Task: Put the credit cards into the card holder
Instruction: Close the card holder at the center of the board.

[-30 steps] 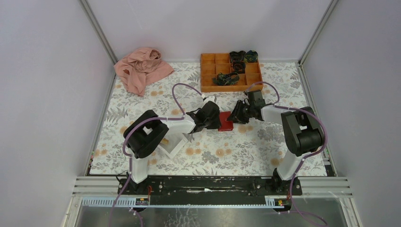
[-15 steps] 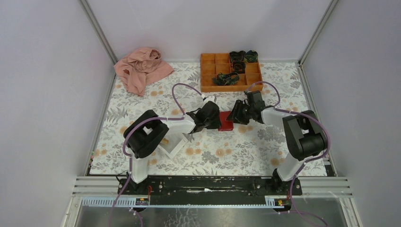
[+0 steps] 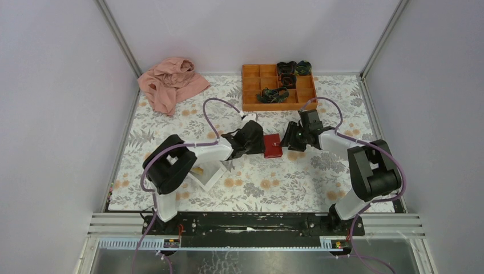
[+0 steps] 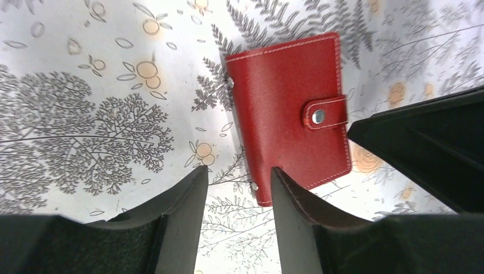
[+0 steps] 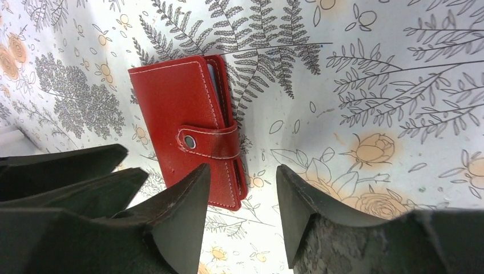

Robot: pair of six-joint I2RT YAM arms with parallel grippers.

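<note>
1. Currently: card holder (image 3: 272, 145), snapped shut, lies mid-table (image 3: 319, 182) between both arms.
2. Left gripper (image 4: 237, 174), right gripper (image 5: 242, 171): jaws apart, empty.
3. Probably best: leave holder snapped shut, draw both arms back.

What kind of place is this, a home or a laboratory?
Most likely a robot test cell in a laboratory. A left arm and a right arm are bolted to a metal rail, and plain walls with metal posts enclose the table with its floral cover.
</note>
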